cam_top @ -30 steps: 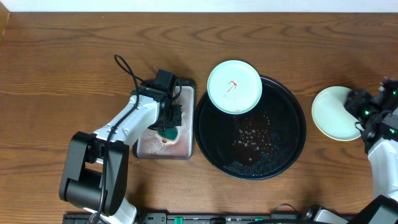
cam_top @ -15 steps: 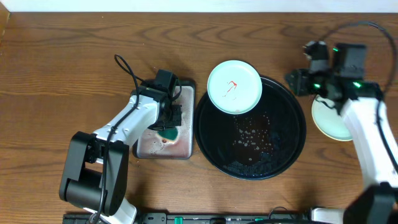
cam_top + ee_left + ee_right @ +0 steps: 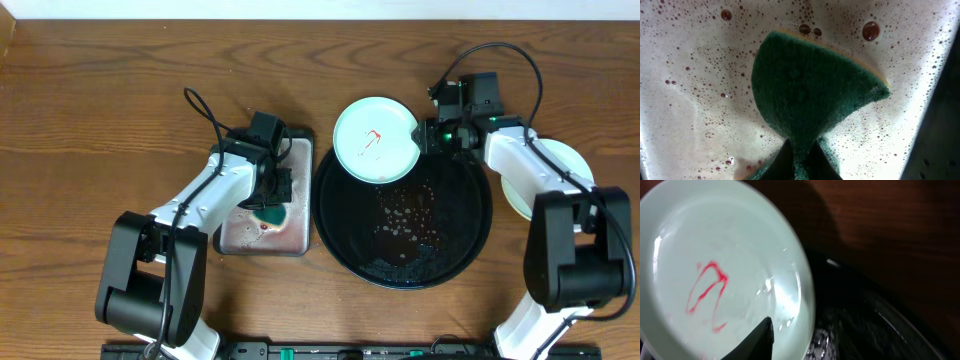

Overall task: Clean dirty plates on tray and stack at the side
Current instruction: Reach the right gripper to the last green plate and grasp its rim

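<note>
Smeared plate pickup, upper centre.
Noted right tool at rim, closure unclear; left tool clamped on sponge; rim grasp judged next.

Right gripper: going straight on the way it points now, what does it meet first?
Most likely the rim of the red-smeared plate, just ahead of the right gripper; depth is unclear.

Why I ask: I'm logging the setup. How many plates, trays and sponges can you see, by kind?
Plates: 2 (red-smeared plate, side plate partly hidden)
Trays: 2 (round black tray, rectangular tray)
Sponges: 1 (green sponge)
Total: 5
</note>
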### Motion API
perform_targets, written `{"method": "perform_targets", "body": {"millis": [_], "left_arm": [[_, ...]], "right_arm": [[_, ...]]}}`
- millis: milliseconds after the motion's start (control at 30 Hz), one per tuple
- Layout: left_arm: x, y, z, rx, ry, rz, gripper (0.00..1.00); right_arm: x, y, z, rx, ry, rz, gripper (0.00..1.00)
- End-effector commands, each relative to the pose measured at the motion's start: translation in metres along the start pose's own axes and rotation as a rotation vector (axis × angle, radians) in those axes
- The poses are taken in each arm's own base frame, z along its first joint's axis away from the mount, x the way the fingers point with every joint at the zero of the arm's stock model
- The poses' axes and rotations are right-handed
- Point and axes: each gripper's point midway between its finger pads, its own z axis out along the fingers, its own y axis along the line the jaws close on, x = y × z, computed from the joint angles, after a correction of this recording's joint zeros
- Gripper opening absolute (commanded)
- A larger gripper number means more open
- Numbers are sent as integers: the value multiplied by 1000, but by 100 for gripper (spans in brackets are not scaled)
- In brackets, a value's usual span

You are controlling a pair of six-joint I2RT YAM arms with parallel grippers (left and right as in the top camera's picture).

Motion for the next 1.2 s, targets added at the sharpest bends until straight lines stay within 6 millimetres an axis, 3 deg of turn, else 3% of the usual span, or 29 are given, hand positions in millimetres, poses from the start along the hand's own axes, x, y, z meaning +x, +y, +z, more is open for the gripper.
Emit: {"method": "perform_targets", "body": {"millis": [0,167,333,500,667,767,900,1067,1167], "left_arm": [[9,5,11,-22,36,-2,8],[9,5,11,-22,36,-2,8],[9,5,11,-22,36,-2,8],[9,5,11,-22,36,-2,8],[9,5,11,-22,36,-2,8],[9,5,11,-22,36,-2,8],[9,5,11,-22,36,-2,7],[5,5,5,-16,15,-7,7],[-10,8,-19,9,-62,-29,7]], "right_arm": [[-3,-1,10,2,-9,84,36],[-2,-3,21,-1,-13,96,30],[8,-2,32,-1,21,97,12],[6,-3,32,3,13,94,1],[2,1,7,8,11,80,1],[1,9,-25,11,11,52,1],[19,10,-57,62,72,42,1],[52,11,-61,71,205,74,1],[69,11,-54,72,254,69,1]]}}
